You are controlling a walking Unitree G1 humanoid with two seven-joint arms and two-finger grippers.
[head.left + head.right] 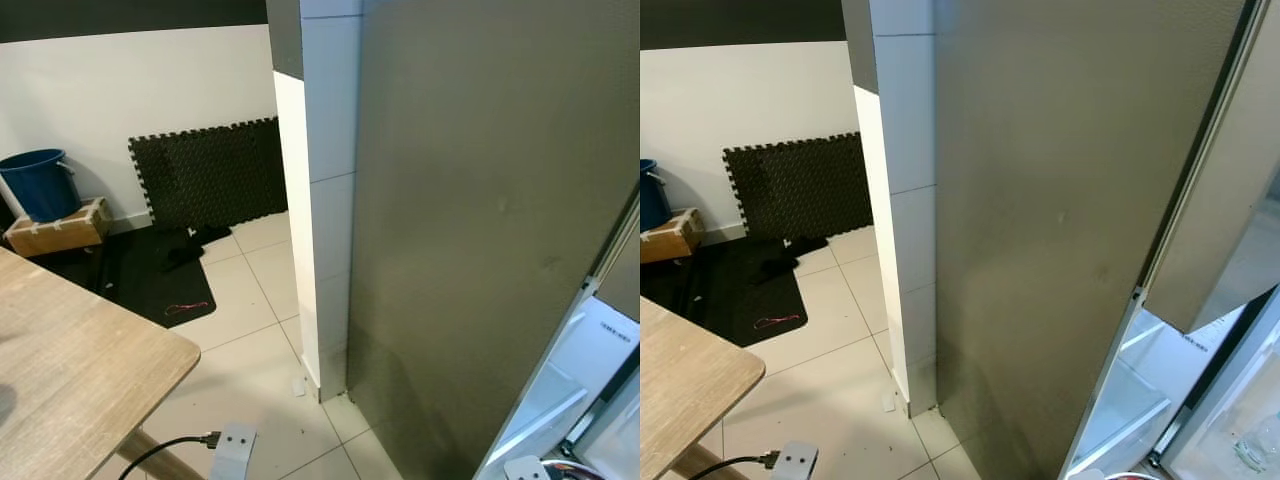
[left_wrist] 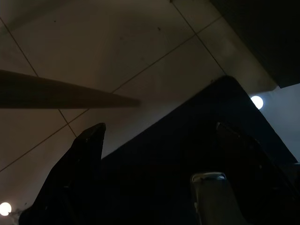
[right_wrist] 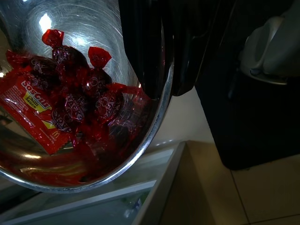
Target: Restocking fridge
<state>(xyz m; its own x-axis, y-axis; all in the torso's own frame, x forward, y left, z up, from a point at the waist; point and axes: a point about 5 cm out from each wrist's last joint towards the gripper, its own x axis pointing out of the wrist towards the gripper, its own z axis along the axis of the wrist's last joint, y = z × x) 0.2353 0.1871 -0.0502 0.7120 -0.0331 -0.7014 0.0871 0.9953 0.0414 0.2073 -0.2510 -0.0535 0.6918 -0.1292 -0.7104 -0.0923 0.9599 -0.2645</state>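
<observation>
Right pincer [image 3: 157,70] clamps steel bowl [image 3: 154,131] rim | left pincer [image 2: 159,145] fingers apart | fridge [image 1: 480,230] door ajar

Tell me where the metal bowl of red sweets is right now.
The metal bowl shows in the right wrist view, its rim pinched by the right tool, held over the open fridge on the robot's right.

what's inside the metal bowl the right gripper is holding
In the metal bowl, pinched at the rim by the right gripper, lie red-wrapped candies and a red sauce sachet. Anything beneath that pile is covered.
</observation>
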